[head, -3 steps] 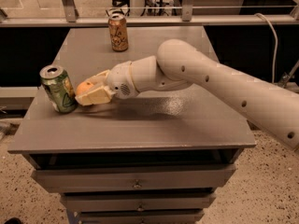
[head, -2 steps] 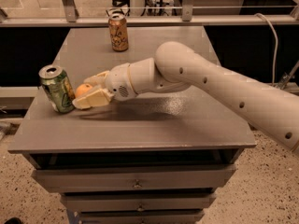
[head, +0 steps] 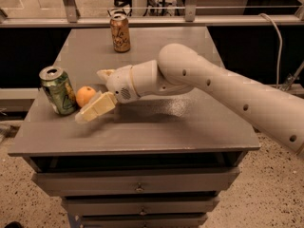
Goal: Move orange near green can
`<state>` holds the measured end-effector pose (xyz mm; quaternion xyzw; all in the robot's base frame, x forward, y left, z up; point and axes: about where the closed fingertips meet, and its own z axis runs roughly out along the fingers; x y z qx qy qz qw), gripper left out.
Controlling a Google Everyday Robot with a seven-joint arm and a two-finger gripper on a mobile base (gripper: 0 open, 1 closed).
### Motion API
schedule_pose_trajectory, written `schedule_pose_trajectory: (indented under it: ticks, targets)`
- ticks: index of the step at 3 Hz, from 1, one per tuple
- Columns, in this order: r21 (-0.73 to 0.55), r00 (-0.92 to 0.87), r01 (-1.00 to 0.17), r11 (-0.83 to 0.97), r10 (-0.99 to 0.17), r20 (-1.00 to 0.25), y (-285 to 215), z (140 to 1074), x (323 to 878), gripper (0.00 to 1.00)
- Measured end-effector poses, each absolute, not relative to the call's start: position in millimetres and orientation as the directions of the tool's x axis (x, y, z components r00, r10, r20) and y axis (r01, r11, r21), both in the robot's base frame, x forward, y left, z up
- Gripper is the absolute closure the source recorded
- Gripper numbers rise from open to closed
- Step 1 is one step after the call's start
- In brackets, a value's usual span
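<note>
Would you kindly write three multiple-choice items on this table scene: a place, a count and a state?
1. Where is the orange? A) beside the green can B) in a drawer C) on the floor
2. How many cans stand on the table? A) one B) two C) three
3. The gripper is A) shut, empty B) open around the orange C) out of view
Key: 1A, it sits just right of that can; 2B, green can plus brown can; 3B, its jaws stand wider than the fruit.

gripper [head: 89,96] by orange [head: 84,94]; arm [head: 247,99] cropped r.
</note>
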<state>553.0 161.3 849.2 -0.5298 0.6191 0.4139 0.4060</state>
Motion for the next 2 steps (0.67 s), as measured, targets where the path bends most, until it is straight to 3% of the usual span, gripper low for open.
schedule_pose_trajectory:
  ticks: [1,2]
  targets:
    - [0.054,-0.097,-0.987,0.152,-0.293,-0.951,125.3,860.1,572.7,0.0]
    - [-0.009,-0.061,-0.963,0.268,-0.253,-0.966,47.6,890.3,612.0,0.0]
